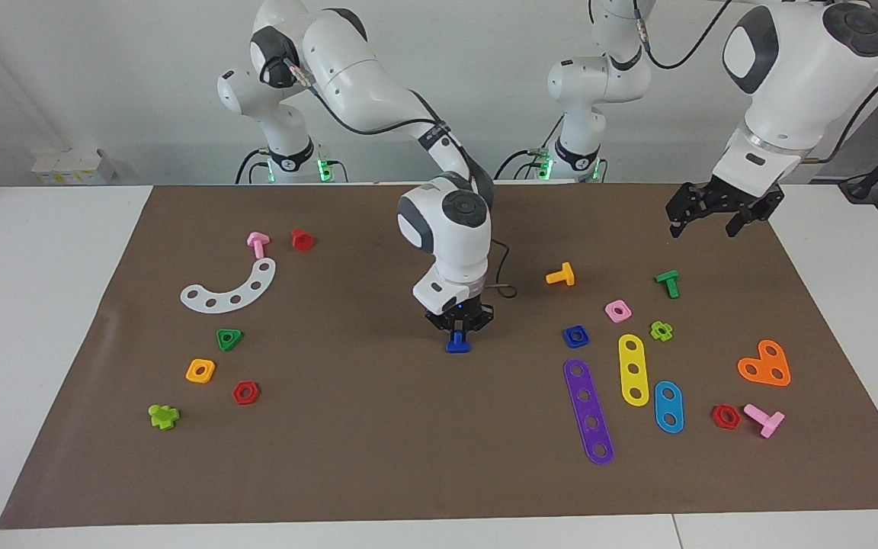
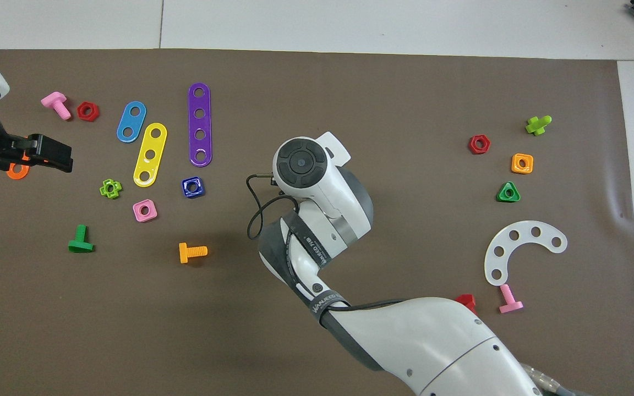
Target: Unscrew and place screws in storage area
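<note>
My facing camera sits high across the table point(image 1: 50, 320), looking back at both arm bases. My overhead one hangs above the robots' end, aimed forward and steeply down (half a turn from the first). Both stand well back, sharing the brown mat point(image 1: 378, 450) point(image 2: 383, 88), edge to edge.

Both views are bright and evenly lit, the light diffuse and coming from above. Shadows on the brown mat point(image 1: 378, 450) are soft: a faint dark patch lies under the right arm point(image 2: 322, 220) near the mat's middle, and only thin rims edge the small plastic pieces. The white tabletop point(image 1: 35, 320) shows no hard glare. Focus is sharp throughout, with no motion blur and straight edges.
</note>
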You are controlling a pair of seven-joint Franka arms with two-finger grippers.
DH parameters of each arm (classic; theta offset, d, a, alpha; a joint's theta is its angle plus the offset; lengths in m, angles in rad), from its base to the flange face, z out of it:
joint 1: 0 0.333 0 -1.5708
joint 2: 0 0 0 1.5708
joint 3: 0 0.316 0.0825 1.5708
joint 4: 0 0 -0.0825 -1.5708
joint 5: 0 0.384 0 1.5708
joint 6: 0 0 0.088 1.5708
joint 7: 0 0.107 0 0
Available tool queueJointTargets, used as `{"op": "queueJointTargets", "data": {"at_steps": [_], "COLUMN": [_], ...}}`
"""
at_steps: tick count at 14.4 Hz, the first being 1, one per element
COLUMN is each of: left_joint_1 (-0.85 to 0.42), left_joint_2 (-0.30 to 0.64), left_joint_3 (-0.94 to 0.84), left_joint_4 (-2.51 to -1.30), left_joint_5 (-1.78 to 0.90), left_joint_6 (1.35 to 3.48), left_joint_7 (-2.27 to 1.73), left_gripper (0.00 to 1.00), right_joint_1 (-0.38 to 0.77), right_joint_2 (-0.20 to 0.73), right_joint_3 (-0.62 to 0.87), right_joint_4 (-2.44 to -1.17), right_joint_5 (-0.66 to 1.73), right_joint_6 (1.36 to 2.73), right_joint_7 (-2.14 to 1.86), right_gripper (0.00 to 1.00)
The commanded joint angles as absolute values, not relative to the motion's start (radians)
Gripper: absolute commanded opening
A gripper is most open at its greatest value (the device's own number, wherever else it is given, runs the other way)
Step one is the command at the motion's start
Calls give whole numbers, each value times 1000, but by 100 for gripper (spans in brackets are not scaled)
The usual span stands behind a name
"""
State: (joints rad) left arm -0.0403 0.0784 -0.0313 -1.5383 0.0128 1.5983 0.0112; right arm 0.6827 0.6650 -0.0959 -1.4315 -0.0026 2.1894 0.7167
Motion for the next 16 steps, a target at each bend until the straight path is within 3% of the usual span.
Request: {"op": "queueJointTargets", "data": {"at_steps": [1, 3, 7, 16], "left_joint_1": [-34, -34, -34, -34], "left_joint_2": [40, 40, 40, 40], "left_joint_3": [-28, -28, -28, -28], "left_joint_4": [-1583, -1583, -1583, -1583], "left_joint_5": [29, 29, 29, 29], "left_joint_6": [1611, 1614, 1614, 1614], "left_joint_7": [15, 15, 14, 14], "left_gripper": [100, 100, 100, 100], "right_joint_1": [649, 573, 399, 141], "right_joint_2": [588, 473, 247, 187], "right_joint_3": [-101, -100, -98, -97], "right_joint_4": [-1449, -1518, -1786, -2097], "right_joint_5": [-14, -14, 3, 97], "right_joint_6": [2157, 2149, 2152, 2368], "right_joint_7": [690, 660, 383, -1], "right_gripper": [0, 0, 0, 0]}}
